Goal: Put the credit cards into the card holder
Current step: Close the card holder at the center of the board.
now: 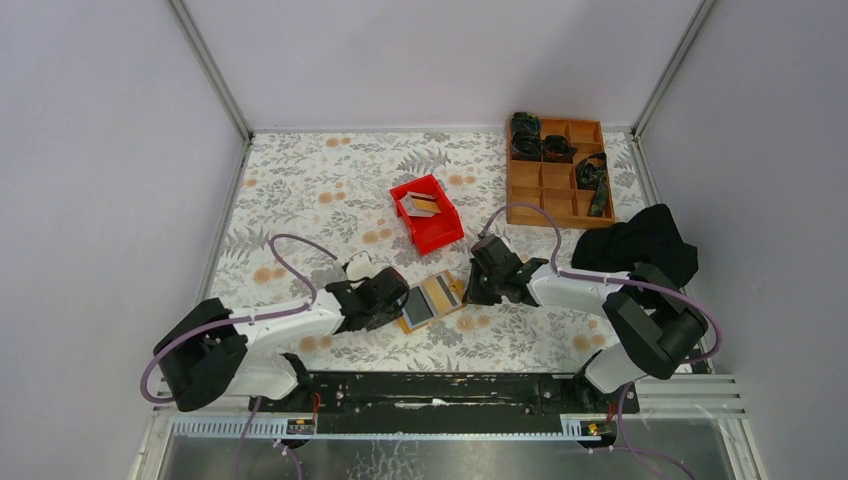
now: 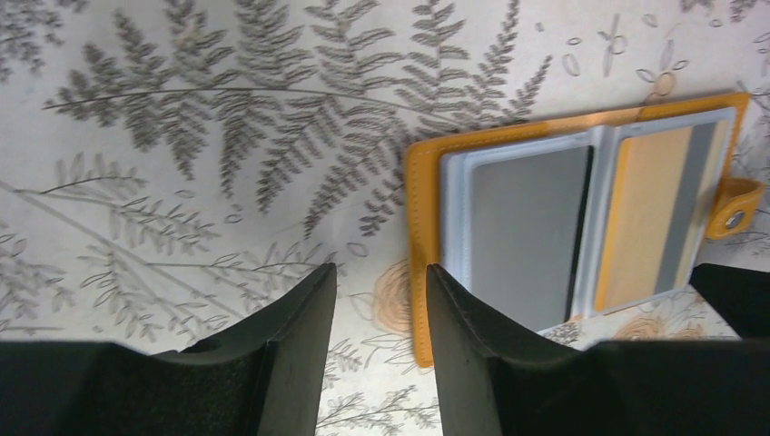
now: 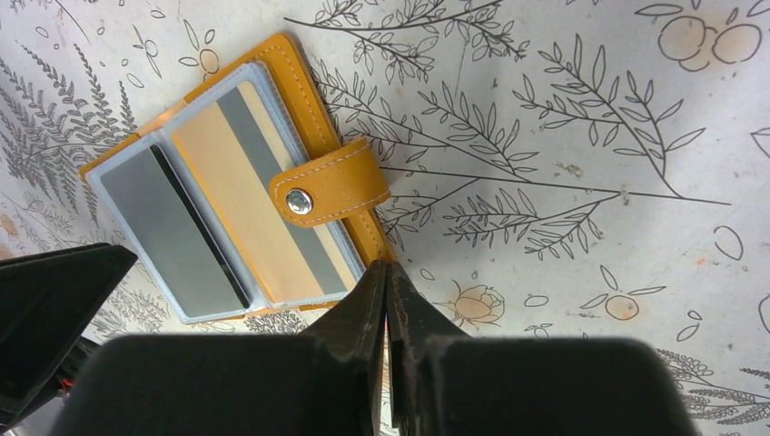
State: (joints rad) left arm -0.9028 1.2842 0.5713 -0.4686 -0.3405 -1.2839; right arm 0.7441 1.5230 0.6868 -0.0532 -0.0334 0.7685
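You have the card holder (image 1: pixel 432 300) lying open on the surface (image 1: pixel 320 180), between the left gripper (image 1: pixel 398 302) just to its left and the right gripper (image 1: pixel 470 285) at its right edge. Two credit cards (image 2: pixel 527 232) sit side by side in its sleeves. Behind it stands the bin (image 1: pixel 440 235). The compartment tray (image 1: pixel 555 205) lies in the far right corner, with the cloth (image 1: pixel 640 245) before it.

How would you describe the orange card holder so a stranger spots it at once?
On the floral-patterned table, look between the black left gripper and right gripper. There lies the tan-orange card holder, open. Unlike the red plastic bin farther back, it is flat, with clear sleeves and a snap strap.
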